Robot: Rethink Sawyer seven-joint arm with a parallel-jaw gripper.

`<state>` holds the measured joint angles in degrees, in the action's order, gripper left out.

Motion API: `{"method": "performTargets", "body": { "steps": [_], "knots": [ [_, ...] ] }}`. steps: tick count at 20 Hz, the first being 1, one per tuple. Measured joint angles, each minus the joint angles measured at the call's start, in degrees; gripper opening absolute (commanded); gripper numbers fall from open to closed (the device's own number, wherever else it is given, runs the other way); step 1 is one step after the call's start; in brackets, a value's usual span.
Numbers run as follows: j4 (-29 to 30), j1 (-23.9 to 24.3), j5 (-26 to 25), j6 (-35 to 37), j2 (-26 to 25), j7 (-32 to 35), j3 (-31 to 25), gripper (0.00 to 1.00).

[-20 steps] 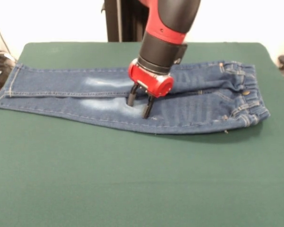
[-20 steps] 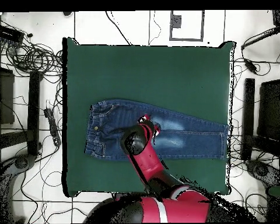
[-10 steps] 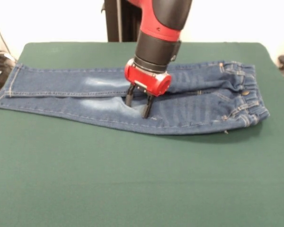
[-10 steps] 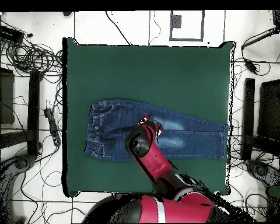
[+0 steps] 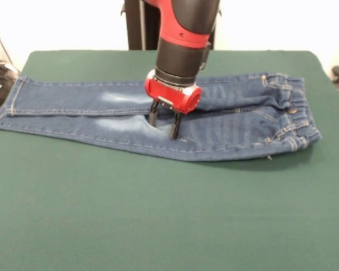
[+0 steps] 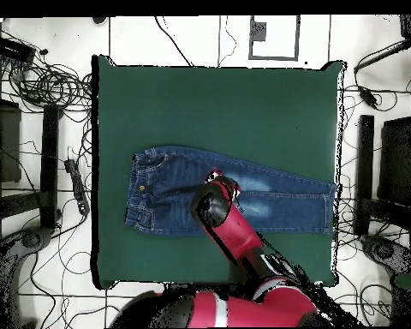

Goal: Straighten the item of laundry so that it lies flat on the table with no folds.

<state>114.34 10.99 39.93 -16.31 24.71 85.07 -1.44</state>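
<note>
Pressing down on the jeans (image 5: 158, 121), the gripper (image 5: 163, 127) stands with its two fingers parted by a clear gap and nothing between them; the tips are down on the denim, near the faded thigh patch (image 5: 124, 125).

The jeans lie stretched across the table (image 5: 169, 214), legs running off to one side of the gripper and the waistband (image 5: 296, 116) to the other. Both legs appear laid side by side and mostly flat. The evident faults are a pucker at the fingers and the waistband end, where the cloth bunches and lifts slightly off the table.

Judgement: little of the task is left. To do the step well, the gripper should work on the raised waistband end, as well as the thigh directly under it, taking only the top layer and drawing it outward along the table, low and slow, so that the legs are not dragged out of line.

Not determinable: the arm (image 6: 235, 236) hides the denim beneath it in the overhead view. The leg cuffs (image 5: 5, 107) reach the table edge, and part of them is lost at the frame's border.
</note>
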Motion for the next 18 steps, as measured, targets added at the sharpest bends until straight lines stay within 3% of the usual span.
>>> {"method": "performTargets", "body": {
  "steps": [5, 8, 12, 14, 18],
  "knots": [
    [-2.97, -6.28, 1.92, 11.45, -0.46, 0.01, 7.85, 1.0],
    [-6.3, -12.12, 1.51, 25.17, -0.61, 0.05, 15.91, 1.0],
    [-9.58, -14.52, 0.0, 33.43, -0.67, 0.05, 20.88, 1.0],
    [-11.69, -14.88, -0.92, 36.3, -0.66, 0.05, 23.48, 1.0],
    [-13.9, -13.68, -1.94, 34.63, -0.68, 0.05, 25.3, 1.0]
  ]
}}
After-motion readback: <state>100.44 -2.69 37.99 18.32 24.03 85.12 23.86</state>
